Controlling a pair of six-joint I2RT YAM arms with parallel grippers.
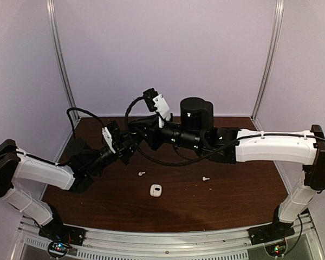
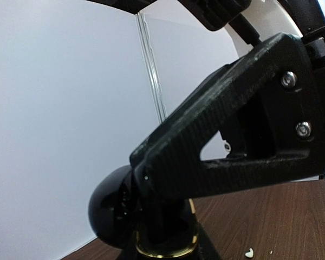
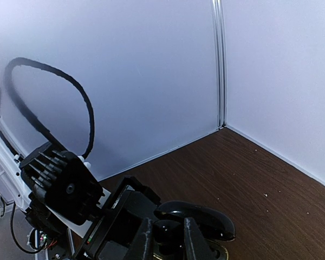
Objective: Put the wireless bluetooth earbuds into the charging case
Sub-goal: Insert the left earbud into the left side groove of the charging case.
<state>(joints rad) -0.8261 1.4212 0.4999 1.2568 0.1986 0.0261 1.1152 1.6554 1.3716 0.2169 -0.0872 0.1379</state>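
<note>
Presently left claw clamps black charging case aloft; right claw pinched together just beside it, contents hidden. White earbuds lie below claws. Advice: keep case level, press bud straight, gently.

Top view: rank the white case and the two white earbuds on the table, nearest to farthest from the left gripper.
From the left gripper:
1. Left white earbud, just toward the arm bases.
2. White case, closer to the near edge.
3. Right white earbud, far off to the right.
</note>
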